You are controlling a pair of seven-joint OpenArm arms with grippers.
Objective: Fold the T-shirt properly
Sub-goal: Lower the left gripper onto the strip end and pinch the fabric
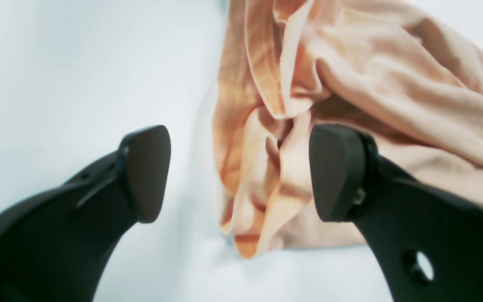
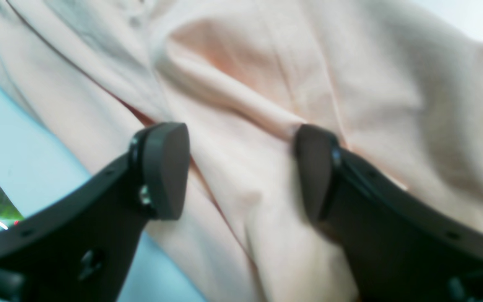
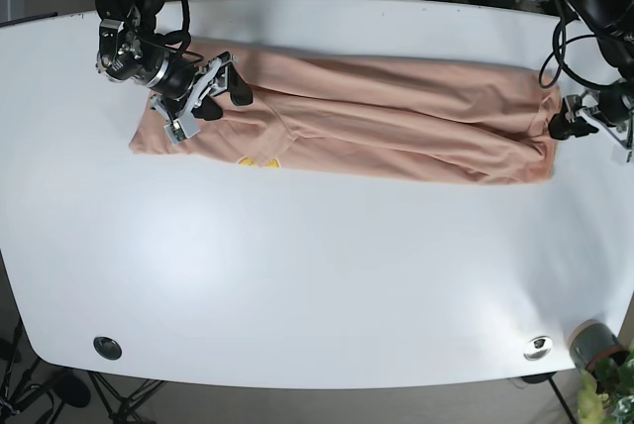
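T-shirt (image 3: 396, 112) bears a yellow print (image 3: 256, 160) (unreadable), lying lengthwise.

T-shirt (image 3: 376, 112) across table (image 3: 297, 275), end effector each end

Base overhead; wrist views close on T-shirt (image 3: 376, 112)

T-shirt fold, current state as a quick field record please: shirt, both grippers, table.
shirt: peach T-shirt, folded lengthwise into a long band, lying flat across the far half of the table
left gripper: open, at the bunched end of the shirt, fabric between the fingers, not clamped
right gripper: open, over the other end, straddling a raised crease
table: white, shirt lies on it
fold status: crosswise fold not yet done
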